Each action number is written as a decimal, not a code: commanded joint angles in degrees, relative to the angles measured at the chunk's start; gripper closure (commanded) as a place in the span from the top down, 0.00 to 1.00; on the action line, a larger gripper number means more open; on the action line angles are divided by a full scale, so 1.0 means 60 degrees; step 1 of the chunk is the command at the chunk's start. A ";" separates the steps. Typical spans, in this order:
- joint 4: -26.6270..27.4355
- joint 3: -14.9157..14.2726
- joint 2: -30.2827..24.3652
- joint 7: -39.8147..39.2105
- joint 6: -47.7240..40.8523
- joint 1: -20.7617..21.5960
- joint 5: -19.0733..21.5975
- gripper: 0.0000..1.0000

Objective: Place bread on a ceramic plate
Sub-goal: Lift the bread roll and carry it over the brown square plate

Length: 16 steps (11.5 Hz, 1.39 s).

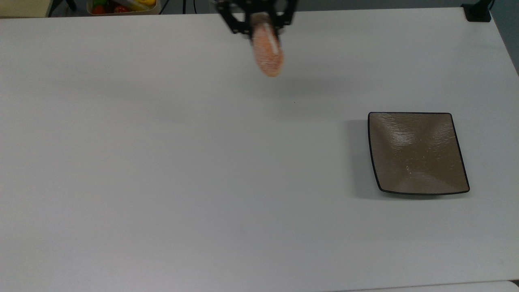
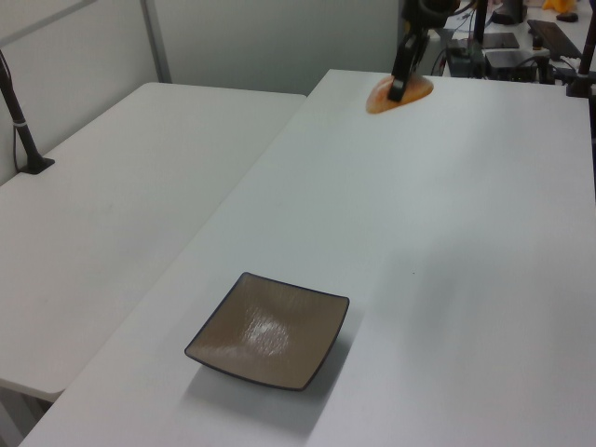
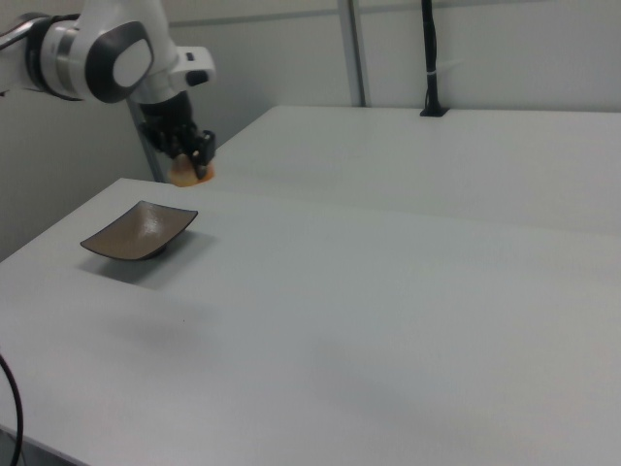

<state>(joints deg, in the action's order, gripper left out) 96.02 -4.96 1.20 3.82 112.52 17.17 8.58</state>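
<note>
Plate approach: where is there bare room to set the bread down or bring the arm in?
The ceramic plate is bare, with bare white table all round it. The gripper holds the bread over the table's far edge in the top view. Nothing crowds it.

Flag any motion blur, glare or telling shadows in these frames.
Top view: the bread and claw are smeared by motion; the ceramic plate is crisp, with streaky glare and a shadow toward the top view's left. Left view: a bright glare patch sits mid-plate.

Two white tables (image 2: pixel 140 168) stand side by side before a pale partition wall (image 2: pixel 270 42) under even light.
</note>
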 commanded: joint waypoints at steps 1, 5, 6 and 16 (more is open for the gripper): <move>-0.1116 0.0152 0.0998 0.1498 0.0114 0.1075 -0.0068 0.43; -0.1823 0.0152 0.2725 0.4072 0.2187 0.2759 -0.1571 0.44; -0.1823 0.0152 0.3208 0.4951 0.3007 0.3096 -0.2273 0.45; -0.3200 0.0138 0.6962 0.8387 0.6338 0.4257 -0.5693 0.48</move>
<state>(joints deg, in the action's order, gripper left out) 78.97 -3.28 40.32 52.51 147.83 42.24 -23.67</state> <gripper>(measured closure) 0.551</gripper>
